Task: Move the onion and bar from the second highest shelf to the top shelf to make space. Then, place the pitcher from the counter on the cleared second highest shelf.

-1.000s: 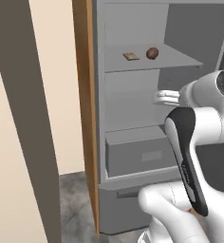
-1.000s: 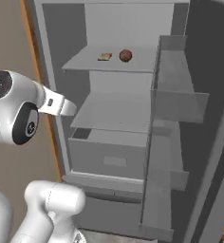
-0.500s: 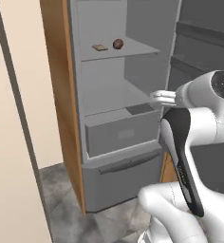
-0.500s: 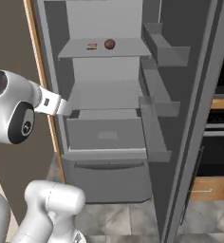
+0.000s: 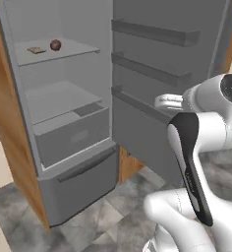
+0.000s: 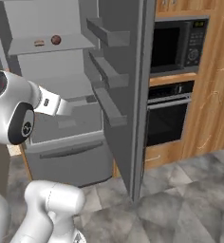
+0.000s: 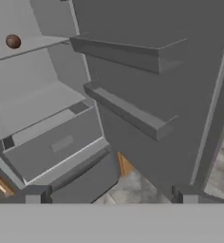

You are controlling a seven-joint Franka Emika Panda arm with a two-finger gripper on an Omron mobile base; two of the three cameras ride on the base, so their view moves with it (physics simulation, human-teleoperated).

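The tool (image 7: pixel 111 192) was spread open and empty, its two tips wide apart at the bottom of the hand view, hanging well short of the open fridge (image 5: pixel 19 113) and aimed at its door (image 7: pixel 147 71) rather than any item, probably because the base had not lined up for a reach. The onion (image 5: pixel 55 45) and bar (image 5: pixel 37 50) lay just beside each other, apart, on the second shelf (image 5: pixel 73 51), likely parked there awaiting the lift. Below sat a bare lower shelf (image 5: pixel 59 101) and a closed drawer (image 5: pixel 71 140); the door bins (image 6: pixel 107 35) looked empty.
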